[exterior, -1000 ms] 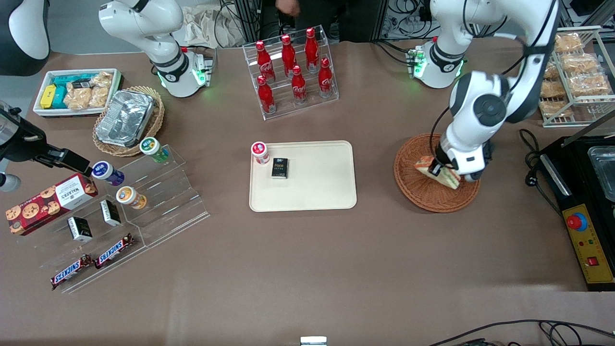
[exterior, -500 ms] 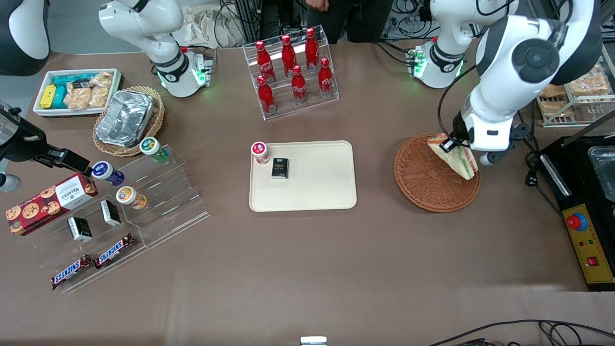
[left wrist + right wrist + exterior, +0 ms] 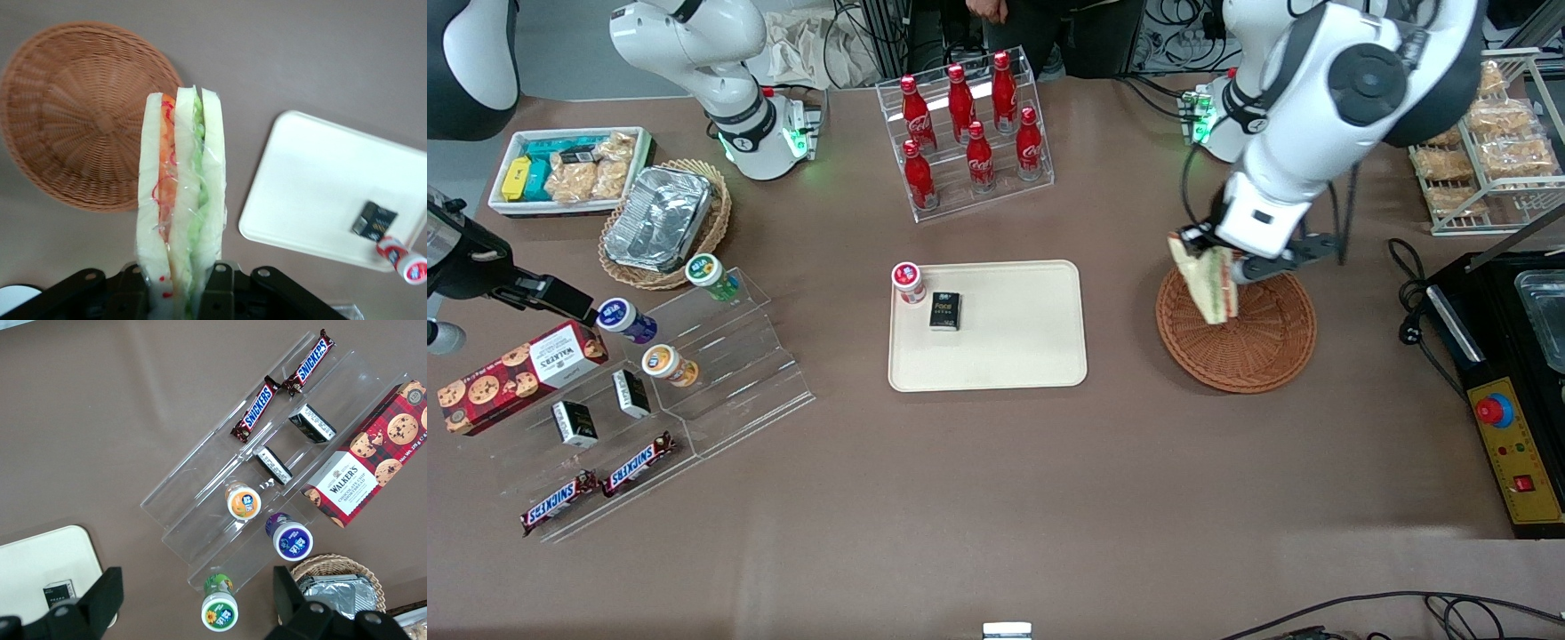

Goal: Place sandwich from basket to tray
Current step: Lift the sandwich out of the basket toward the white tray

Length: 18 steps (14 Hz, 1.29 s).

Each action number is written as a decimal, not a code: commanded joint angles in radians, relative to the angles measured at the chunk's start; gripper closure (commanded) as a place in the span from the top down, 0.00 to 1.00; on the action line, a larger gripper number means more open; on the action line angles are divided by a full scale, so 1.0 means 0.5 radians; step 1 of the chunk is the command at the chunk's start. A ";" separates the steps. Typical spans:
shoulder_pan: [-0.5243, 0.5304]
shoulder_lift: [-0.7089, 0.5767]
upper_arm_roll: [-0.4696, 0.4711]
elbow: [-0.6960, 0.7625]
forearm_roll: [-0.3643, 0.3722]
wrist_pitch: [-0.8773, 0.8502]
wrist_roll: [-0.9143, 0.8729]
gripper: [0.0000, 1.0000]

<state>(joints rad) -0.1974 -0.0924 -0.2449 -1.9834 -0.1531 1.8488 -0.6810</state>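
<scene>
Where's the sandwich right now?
The sandwich hangs clamped in the gripper, lifted above the basket at its rim nearest the tray, toward the working arm's end of the table.

The left arm (image 3: 1325, 98) has glossy white shells with round dark grey caps on its joints. A black cable runs along it to the wrist. Its base (image 3: 1209, 111) has a black ring and a green light. The gripper (image 3: 179, 297) has black matte fingers (image 3: 217, 293) with small round screws.
</scene>
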 commanded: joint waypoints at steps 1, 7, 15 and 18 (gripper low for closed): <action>-0.016 0.139 -0.148 0.153 -0.013 0.014 0.241 0.00; -0.280 0.231 -0.182 0.138 0.210 0.248 0.546 0.00; -0.443 0.706 -0.179 0.086 0.260 0.542 0.335 0.00; -0.470 0.835 -0.176 -0.033 0.291 0.820 0.065 0.00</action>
<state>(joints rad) -0.4086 0.2989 -0.3425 -1.9691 -0.0277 2.1820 -0.5653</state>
